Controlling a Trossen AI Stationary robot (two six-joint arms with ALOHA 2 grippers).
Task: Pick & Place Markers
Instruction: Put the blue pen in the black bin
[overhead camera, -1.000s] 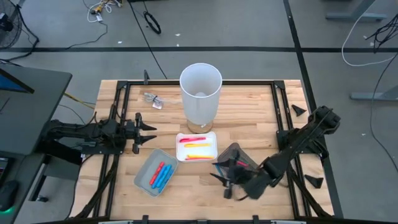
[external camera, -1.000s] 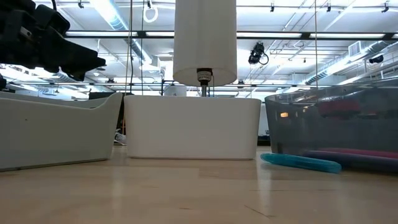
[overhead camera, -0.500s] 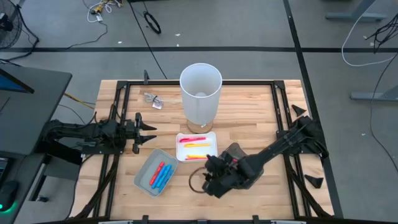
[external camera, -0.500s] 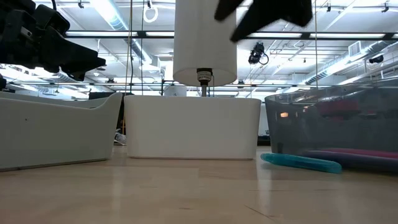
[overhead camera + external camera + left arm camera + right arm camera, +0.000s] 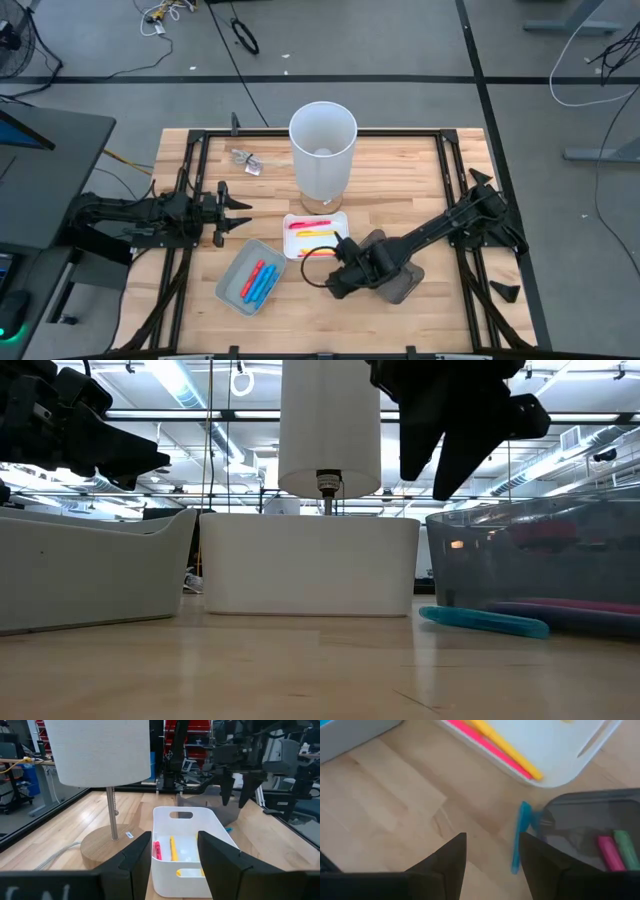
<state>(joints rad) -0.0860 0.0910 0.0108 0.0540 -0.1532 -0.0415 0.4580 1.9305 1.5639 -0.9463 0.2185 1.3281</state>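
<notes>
A blue marker (image 5: 521, 836) lies flat on the wooden table against the outer wall of a dark see-through bin (image 5: 592, 817); the bin holds a pink and a green marker (image 5: 615, 851). The low view shows the same blue marker (image 5: 485, 621) in front of the bin (image 5: 540, 560). My right gripper (image 5: 492, 862) hangs open above it, pointing steeply down, touching nothing; it also shows in the high view (image 5: 335, 278) and the low view (image 5: 435, 478). My left gripper (image 5: 238, 210) waits open and level at the table's left.
A white tray (image 5: 340, 222) with pink and yellow markers sits in front of a white-shaded lamp (image 5: 322, 150). A grey tray (image 5: 232, 290) with red and blue markers lies near the front left. Bare wood lies left of the blue marker.
My right gripper has barely moved across the table, staying by the left side of the dark bin. It has tipped from nearly level to pointing steeply down, rolled about its own axis, and sunk a good way. No marker has moved.
</notes>
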